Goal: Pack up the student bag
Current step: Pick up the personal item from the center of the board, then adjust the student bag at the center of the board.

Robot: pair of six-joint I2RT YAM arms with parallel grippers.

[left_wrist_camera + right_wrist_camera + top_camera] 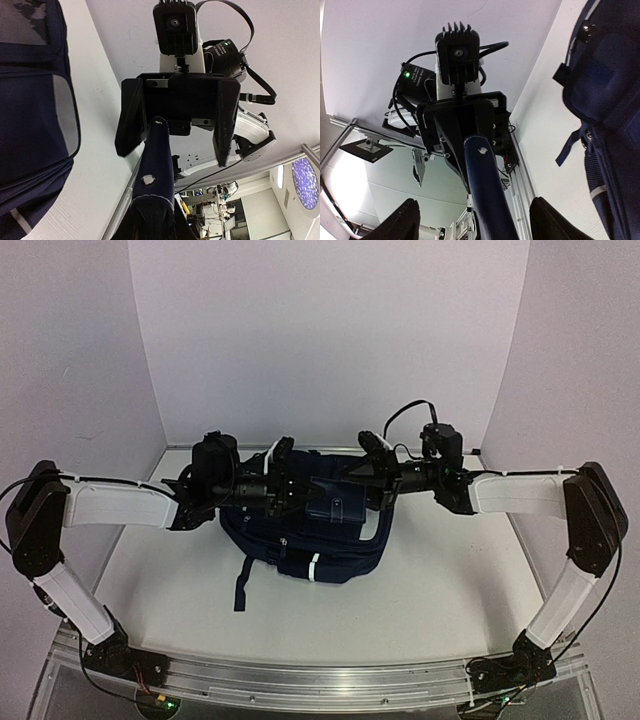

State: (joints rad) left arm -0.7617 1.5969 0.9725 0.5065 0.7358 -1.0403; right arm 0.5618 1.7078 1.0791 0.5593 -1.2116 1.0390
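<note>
While the left end effector [152, 216] clamps a navy pencil case — the student bag [320, 540] on the counter [440, 590] below it — the right end effector [475, 202] gapes wide around that case.

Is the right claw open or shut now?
Open. In the left wrist view the right claw has its fingers wide apart, not pressed on the navy pencil case between them.

Robotics lab, prob. White backdrop walls [330, 330] boxed round white table [440, 590], alu rail [320, 682] at near edge w/ two arms [115, 505] bolted on, cables [400, 415] loose. Beyond cell: ceiling light [280, 176], clutter of misc equip [220, 192], big open room.
</note>
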